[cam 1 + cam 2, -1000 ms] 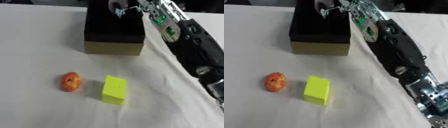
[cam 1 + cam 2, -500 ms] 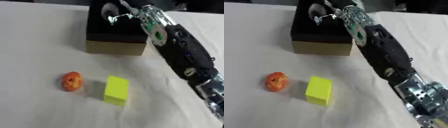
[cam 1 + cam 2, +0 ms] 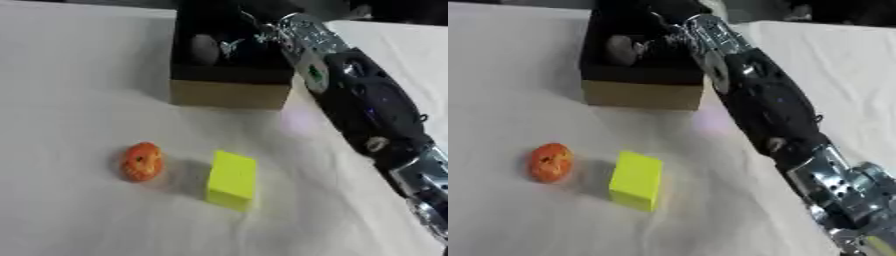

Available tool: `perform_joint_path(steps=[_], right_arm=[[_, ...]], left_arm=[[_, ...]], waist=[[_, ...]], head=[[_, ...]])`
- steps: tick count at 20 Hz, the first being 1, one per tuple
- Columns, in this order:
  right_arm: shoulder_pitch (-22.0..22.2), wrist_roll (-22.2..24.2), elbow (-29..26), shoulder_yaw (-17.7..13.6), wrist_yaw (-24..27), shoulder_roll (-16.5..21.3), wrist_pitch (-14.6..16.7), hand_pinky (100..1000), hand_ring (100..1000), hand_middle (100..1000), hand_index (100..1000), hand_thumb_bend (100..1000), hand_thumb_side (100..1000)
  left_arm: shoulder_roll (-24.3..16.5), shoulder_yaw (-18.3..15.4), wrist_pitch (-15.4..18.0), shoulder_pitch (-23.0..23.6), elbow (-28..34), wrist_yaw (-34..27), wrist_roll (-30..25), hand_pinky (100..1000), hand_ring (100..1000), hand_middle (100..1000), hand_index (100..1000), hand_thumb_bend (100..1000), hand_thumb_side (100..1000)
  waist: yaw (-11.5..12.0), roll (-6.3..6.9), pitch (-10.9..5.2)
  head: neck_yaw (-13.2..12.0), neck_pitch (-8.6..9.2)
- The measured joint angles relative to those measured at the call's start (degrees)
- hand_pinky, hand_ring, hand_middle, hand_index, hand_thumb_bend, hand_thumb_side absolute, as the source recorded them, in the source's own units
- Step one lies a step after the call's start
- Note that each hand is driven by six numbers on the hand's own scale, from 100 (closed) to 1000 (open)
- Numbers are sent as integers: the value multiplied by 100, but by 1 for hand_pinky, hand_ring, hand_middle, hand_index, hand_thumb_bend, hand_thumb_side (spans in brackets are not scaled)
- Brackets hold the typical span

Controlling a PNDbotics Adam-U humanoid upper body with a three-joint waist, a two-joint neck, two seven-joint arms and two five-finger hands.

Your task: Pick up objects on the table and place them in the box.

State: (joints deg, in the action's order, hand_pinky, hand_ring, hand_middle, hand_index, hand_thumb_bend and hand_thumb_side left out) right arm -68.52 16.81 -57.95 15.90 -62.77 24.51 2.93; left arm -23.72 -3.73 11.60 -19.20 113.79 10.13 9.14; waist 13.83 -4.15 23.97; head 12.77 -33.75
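Two objects lay on the table (image 3: 61,75): one orange round thing (image 3: 143,161) and, just beside it, one yellow block (image 3: 233,179). We saw one dark box (image 3: 229,92) beyond them, where our right hand (image 3: 241,45) reached in; we could not tell its grasp.

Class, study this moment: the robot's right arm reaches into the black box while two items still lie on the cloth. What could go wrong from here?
1. The right robot hand is deep in the box; pulling out, the arm might catch the box wall and shift it.
2. The orange round object could roll away when grasped.
3. The yellow block sits close beside it, so reaching for one might knock the other.
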Motion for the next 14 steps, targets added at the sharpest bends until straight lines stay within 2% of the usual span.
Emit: perform_joint_path(steps=[1, 2, 3, 10, 11, 12, 14], right_arm=[[0, 18, 0, 0, -37, -2, -10, 866, 928, 842, 976, 181, 845], [0, 38, 0, -2, -73, -2, -24, 866, 928, 841, 976, 217, 827], [-1, 59, 0, -3, -104, -2, -35, 863, 922, 827, 969, 220, 848], [-16, 38, -242, -53, -42, 3, -131, 854, 910, 797, 938, 115, 831], [-26, 11, -329, -67, 32, 12, -157, 854, 908, 793, 930, 100, 938], [-31, -19, -433, -75, 121, 37, -185, 853, 908, 790, 929, 100, 841], [-31, -67, -697, -81, 330, 129, -236, 852, 906, 785, 925, 100, 847]], left_arm=[[0, 0, -1, 0, 0, 0, -2, 691, 760, 772, 851, 100, 942], [1, 0, -2, 0, 0, 0, -5, 691, 760, 772, 851, 100, 942], [1, 0, -5, 1, 0, 0, -11, 691, 760, 772, 851, 100, 942], [2, 0, -23, 16, 0, 0, -42, 692, 761, 770, 850, 100, 943], [2, 0, -26, 25, 0, 0, -45, 693, 762, 771, 850, 100, 945], [2, 0, -28, 36, 0, 0, -47, 693, 762, 771, 851, 100, 945], [-3, 0, -33, 44, 0, 0, -52, 695, 764, 774, 852, 100, 948]], waist=[[1, 0, 0], [1, 1, 0], [0, 1, 0], [-93, 25, -28], [-111, 34, -51], [-130, 48, -78], [-181, 74, -138]], head=[[0, -1], [-1, -2], [-1, -4], [-58, -78], [-70, -98], [-85, -110], [-114, -153]])
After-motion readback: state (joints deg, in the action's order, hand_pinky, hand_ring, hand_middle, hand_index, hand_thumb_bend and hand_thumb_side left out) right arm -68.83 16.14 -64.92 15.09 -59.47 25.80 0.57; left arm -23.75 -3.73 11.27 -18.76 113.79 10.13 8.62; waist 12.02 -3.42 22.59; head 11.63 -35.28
